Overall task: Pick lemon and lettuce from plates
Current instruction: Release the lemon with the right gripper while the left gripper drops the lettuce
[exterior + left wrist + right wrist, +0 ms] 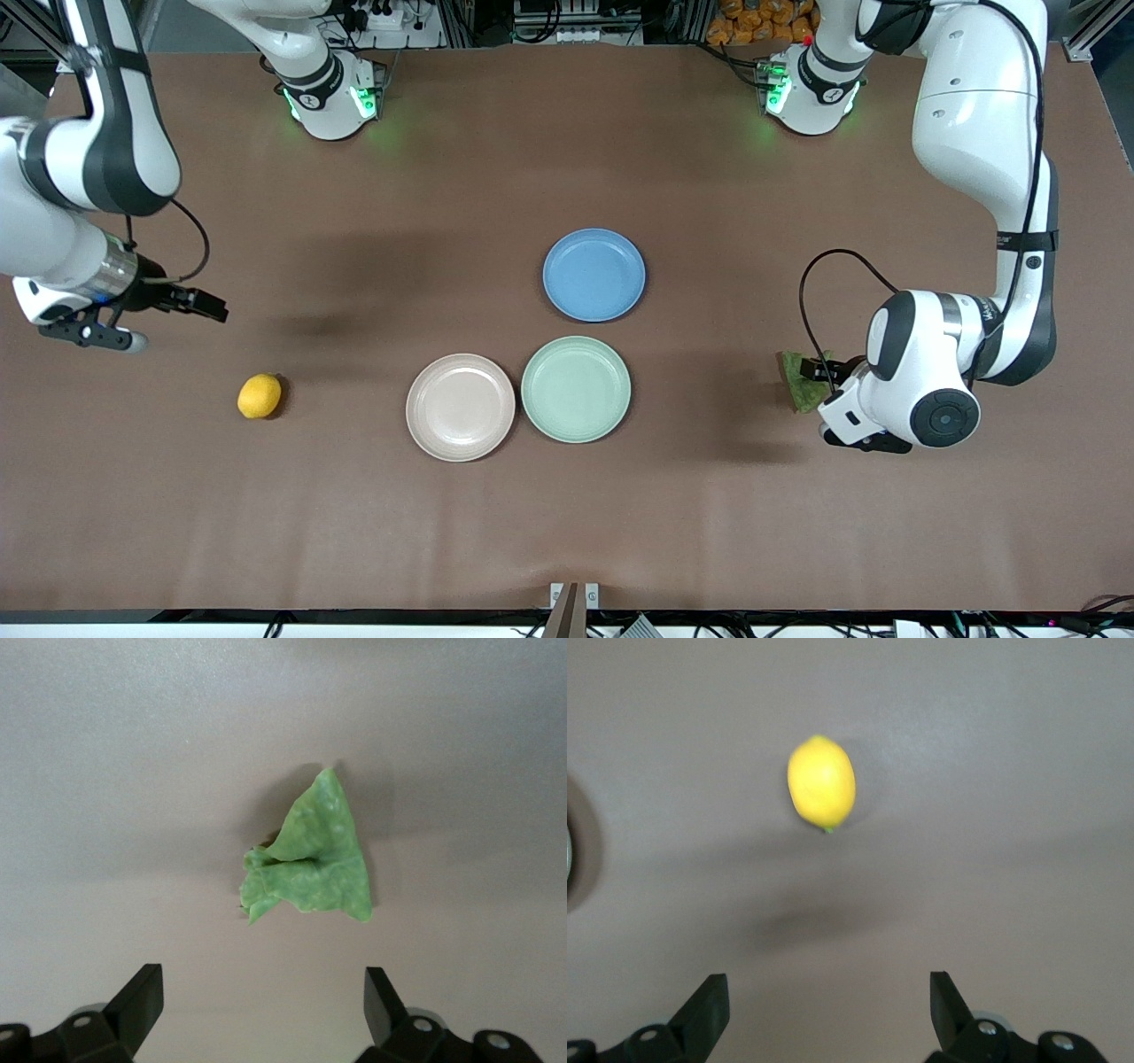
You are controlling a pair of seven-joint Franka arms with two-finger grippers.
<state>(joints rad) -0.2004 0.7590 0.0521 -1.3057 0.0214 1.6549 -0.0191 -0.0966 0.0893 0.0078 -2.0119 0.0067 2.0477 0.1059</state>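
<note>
The lemon (260, 395) lies on the brown table (567, 514), well apart from the beige-pink plate (460, 407), toward the right arm's end. The lettuce (802, 383) lies on the table toward the left arm's end, well apart from the mint green plate (576, 389); in the front view the left arm hides a part of it. The left gripper (263, 1005) hangs over the lettuce with fingers wide apart, holding nothing. The right gripper (829, 1005) hangs near the lemon, also wide and empty. All three plates carry nothing and sit just beside each other.
</note>
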